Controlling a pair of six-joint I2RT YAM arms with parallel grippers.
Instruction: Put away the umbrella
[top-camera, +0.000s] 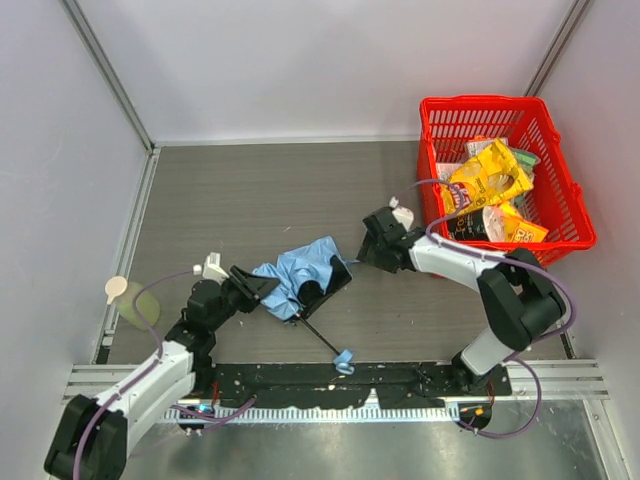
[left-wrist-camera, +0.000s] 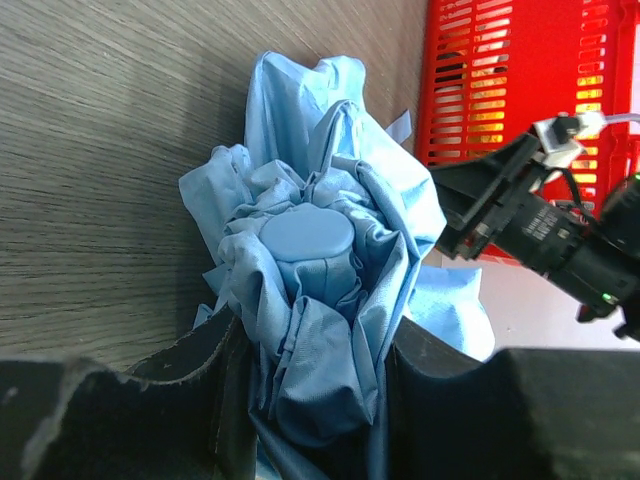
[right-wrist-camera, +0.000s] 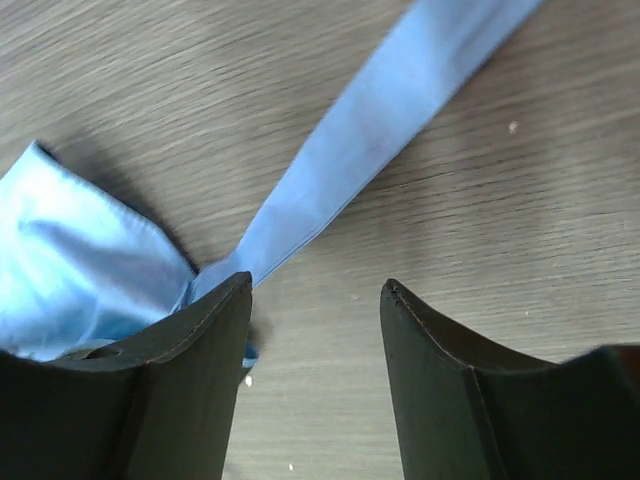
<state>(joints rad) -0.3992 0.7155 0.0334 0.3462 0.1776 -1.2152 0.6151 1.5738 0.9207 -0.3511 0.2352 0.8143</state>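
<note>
The umbrella (top-camera: 300, 275) lies mid-table, canopy bunched, its shaft (top-camera: 320, 338) running toward the near edge to the handle (top-camera: 343, 360); your left gripper (top-camera: 260, 286) is partly closed on the crumpled fabric; your right gripper (right-wrist-camera: 315, 295) stands open and empty, the strap (right-wrist-camera: 380, 130) passing just beside one jaw. Expect it to be light, the cloth soft, slippery and likely to slide loose; the ribs look thin and bendable; grip the shaft or handle for a firm hold.
</note>
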